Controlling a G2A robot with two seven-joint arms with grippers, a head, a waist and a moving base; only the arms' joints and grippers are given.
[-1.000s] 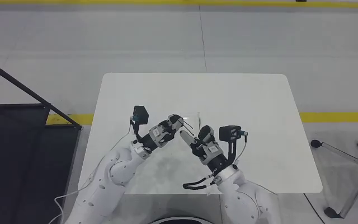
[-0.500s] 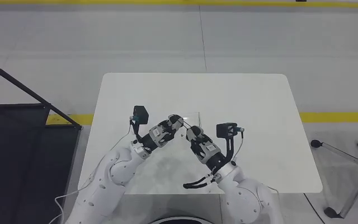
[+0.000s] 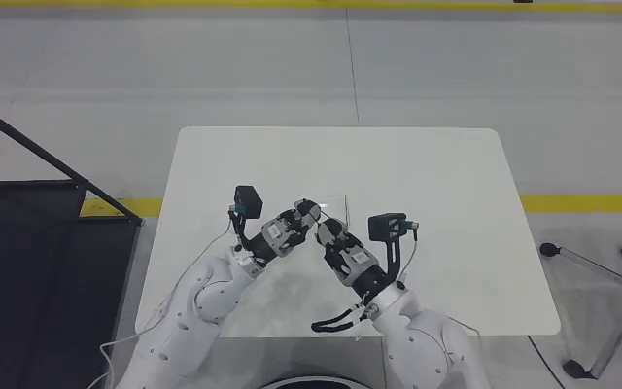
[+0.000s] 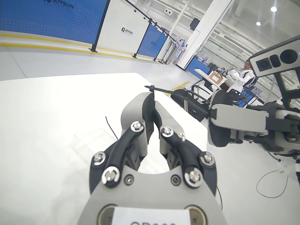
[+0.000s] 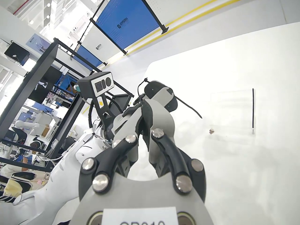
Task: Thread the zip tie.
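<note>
Both claws are held close together above the middle of the counter (image 3: 437,175). The left claw (image 4: 152,105) is pressed shut on the zip tie (image 4: 164,91) at its head end. The strap is carried across to the right claw (image 5: 144,108), which is clamped on it. A second tie (image 5: 253,108) is seen lying flat on the counter, well apart.

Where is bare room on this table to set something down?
Bare: the far strip of the table and its right side. Crowded: near middle, where the left end effector and right end effector grip the zip tie, a spare zip tie beyond.
</note>
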